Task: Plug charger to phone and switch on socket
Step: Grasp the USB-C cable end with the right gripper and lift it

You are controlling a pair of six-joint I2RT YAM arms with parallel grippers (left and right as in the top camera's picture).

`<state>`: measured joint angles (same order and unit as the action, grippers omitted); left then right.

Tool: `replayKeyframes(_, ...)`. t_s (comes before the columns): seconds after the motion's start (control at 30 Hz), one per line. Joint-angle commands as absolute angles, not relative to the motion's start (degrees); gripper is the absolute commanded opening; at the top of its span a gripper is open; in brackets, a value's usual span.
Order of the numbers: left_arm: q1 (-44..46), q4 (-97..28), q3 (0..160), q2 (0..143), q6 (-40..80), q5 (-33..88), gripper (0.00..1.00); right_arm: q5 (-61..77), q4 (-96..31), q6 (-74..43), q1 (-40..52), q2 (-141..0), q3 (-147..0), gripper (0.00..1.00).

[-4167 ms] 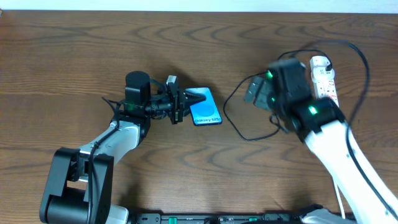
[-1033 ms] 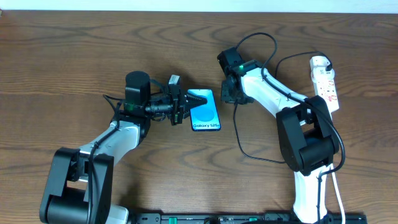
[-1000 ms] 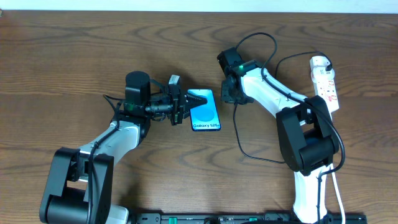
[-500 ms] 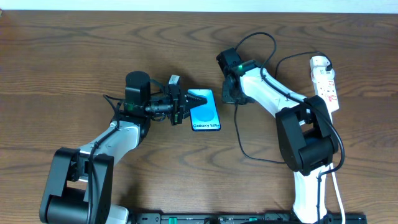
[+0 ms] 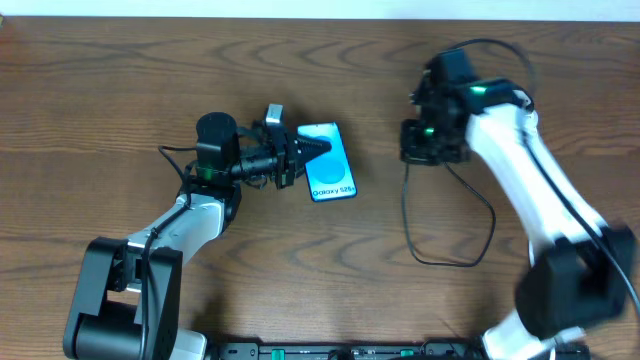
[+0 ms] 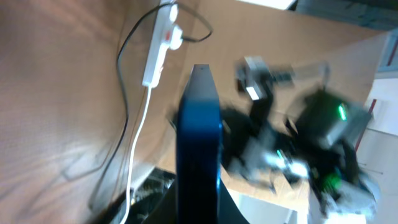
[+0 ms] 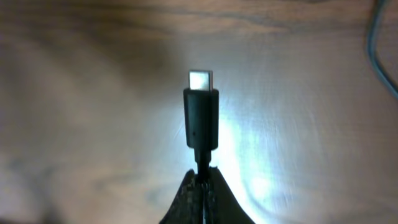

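My left gripper (image 5: 292, 160) is clamped on the phone (image 5: 330, 175) at its left edge, steadying it so the port end won't slide when pushed; my right gripper (image 7: 203, 186) pinches the charger (image 7: 201, 118) cable just behind the connector, leaving the metal tip free and pointing forward for insertion, well apart from the phone on its right; the socket (image 6: 159, 46) lies beyond on the table (image 5: 120, 80), its switch a later job, I judge.
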<state>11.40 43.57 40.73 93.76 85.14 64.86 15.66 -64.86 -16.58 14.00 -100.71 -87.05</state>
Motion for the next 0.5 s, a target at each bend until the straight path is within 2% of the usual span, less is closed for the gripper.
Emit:
replayKeyframes(0.0, 11.18, 45.56, 42.19, 93.58, 84.23, 60.18, 0.07, 20.58, -69.04, -10.55, 14.33, -94.74, -87.11, 0.01)
replayKeyframes(0.23, 11.16, 45.58, 42.19, 93.86, 82.91, 56.97, 0.08, 23.16, -73.93, -9.98, 19.92, -83.29, -82.83, 0.01)
replayKeyframes(0.47, 11.16, 46.41, 42.19, 93.86, 82.46, 56.86, 0.08, 25.17, -65.01, -13.87, 30.72, -74.28, -70.19, 0.01)
